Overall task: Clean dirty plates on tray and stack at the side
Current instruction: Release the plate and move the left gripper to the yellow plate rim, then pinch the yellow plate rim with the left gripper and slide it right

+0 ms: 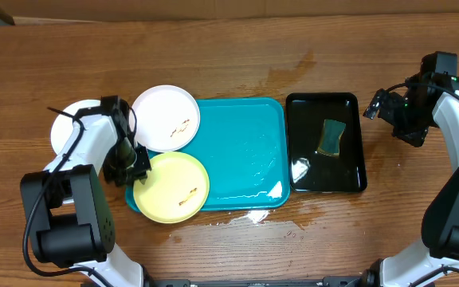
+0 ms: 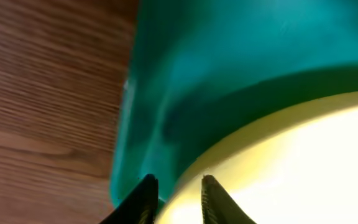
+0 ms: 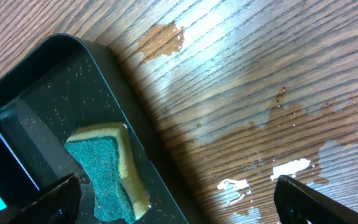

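Pick-up stage: left gripper (image 2: 176,198) straddles yellow-green plate (image 1: 171,187) at its nine o'clock rim, jaws narrow, pinch unconfirmed. The right gripper (image 3: 176,199) is spread, empty. Next: firm grip, lift.

A green-and-yellow sponge (image 1: 331,137) lay in a wet black tray (image 1: 305,127) on the wooden table (image 1: 213,48), with wet patches (image 1: 293,70) nearby.

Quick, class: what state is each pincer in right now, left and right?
Left pincer: narrow, astride the rim of the yellow-green plate; whether it grips cannot be told.
Right pincer: open, holding nothing.
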